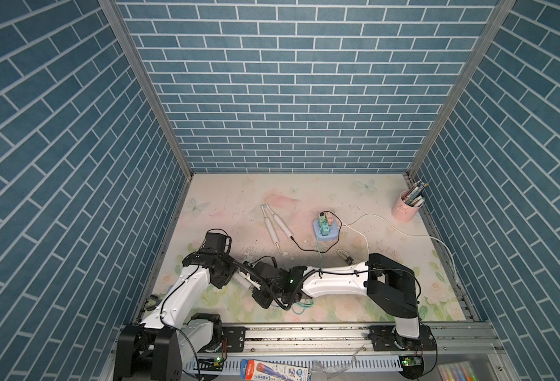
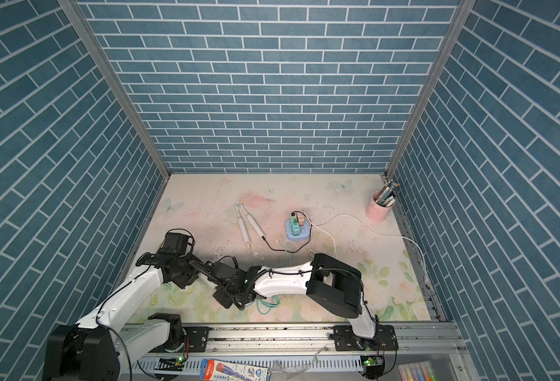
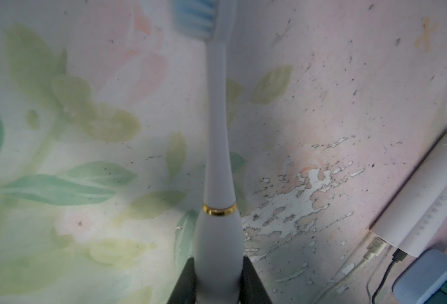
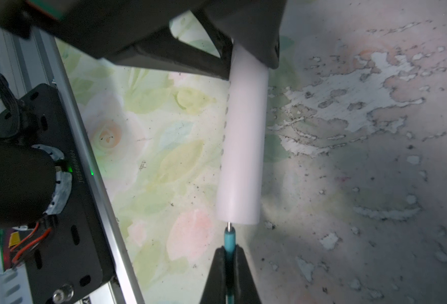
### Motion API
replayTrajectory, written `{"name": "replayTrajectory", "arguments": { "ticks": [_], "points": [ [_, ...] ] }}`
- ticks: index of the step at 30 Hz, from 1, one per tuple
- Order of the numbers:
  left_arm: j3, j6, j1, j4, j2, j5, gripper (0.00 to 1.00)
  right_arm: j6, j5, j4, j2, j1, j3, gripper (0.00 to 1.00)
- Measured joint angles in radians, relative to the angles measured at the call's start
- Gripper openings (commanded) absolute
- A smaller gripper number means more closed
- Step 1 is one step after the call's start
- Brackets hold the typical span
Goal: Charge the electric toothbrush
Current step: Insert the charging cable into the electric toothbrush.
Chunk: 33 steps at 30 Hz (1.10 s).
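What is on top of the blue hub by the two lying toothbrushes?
Green plugs and a peach plug stand upright on the blue hub. The sockets beneath them are covered, so they cannot be seen.

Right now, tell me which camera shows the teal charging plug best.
The right wrist view: the teal plug sits close up, pinched in the right gripper, its pin at the toothbrush base. In both top views the arms hide it; only its teal cable shows. The left wrist view misses it.
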Motion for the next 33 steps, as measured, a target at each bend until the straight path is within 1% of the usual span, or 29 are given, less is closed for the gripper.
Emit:
{"name": "replayTrajectory", "arguments": {
  "ticks": [16,22,33],
  "points": [
    [-0.017,-0.001,0.0,0.017,-0.013,0.021,0.0,0.0,0.063,-0.032,0.0,0.005,0.015,0.0],
    [-0.023,-0.004,0.001,0.029,-0.042,0.023,0.0,0.001,0.08,-0.066,0.001,0.006,0.043,0.0],
    [-0.055,-0.016,-0.01,0.056,-0.092,0.027,0.0,-0.004,0.09,-0.072,0.001,0.003,0.044,0.0]
  ]
}}
